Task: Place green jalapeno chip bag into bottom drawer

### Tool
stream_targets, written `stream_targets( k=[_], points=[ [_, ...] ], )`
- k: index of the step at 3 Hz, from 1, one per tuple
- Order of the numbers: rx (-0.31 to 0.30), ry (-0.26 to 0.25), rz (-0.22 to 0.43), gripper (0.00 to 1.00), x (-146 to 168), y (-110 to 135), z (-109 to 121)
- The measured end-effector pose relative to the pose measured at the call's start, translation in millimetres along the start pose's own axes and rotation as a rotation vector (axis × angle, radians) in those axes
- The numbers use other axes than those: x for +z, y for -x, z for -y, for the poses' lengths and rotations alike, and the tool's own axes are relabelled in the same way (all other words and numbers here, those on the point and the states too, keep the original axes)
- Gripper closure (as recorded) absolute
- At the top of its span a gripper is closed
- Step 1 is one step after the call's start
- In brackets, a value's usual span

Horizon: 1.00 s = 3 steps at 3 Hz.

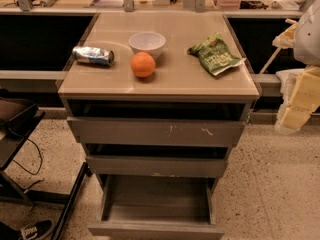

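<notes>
1. The green jalapeno chip bag point(216, 54) lies flat on the right side of the counter point(200, 86). It is crinkled, with a pale label and a whitish sealed edge.
2. To its left sit a white bowl point(147, 43), an orange point(143, 64) and a crushed silver can point(93, 55).
3. The bottom drawer point(157, 204) is pulled out.
4. The hand point(298, 104) hangs at the right edge, apart from the bag. It is open.

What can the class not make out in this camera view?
- Pale robot gripper, right of the cabinet: cut off by the frame's right edge.
- Crinkled green jalapeno chip bag: label print too small to read.
- Open grey-brown wooden bottom drawer: front cut by lower edge.
</notes>
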<state>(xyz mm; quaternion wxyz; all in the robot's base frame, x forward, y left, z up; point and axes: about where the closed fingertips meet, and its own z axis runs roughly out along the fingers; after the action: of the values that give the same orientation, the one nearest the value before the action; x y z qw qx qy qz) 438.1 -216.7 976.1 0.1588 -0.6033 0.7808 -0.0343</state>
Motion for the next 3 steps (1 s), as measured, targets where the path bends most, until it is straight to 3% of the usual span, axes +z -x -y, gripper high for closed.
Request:
stream_targets(
  k=[1, 2, 3],
  points=[
    [0.0, 0.0, 0.0, 0.0, 0, 0, 0],
    [0.018, -0.023, -0.005, 0.0, 2, 0, 19],
    [0.051, -0.047, -0.001, 0.0, 18, 2, 75]
  ],
)
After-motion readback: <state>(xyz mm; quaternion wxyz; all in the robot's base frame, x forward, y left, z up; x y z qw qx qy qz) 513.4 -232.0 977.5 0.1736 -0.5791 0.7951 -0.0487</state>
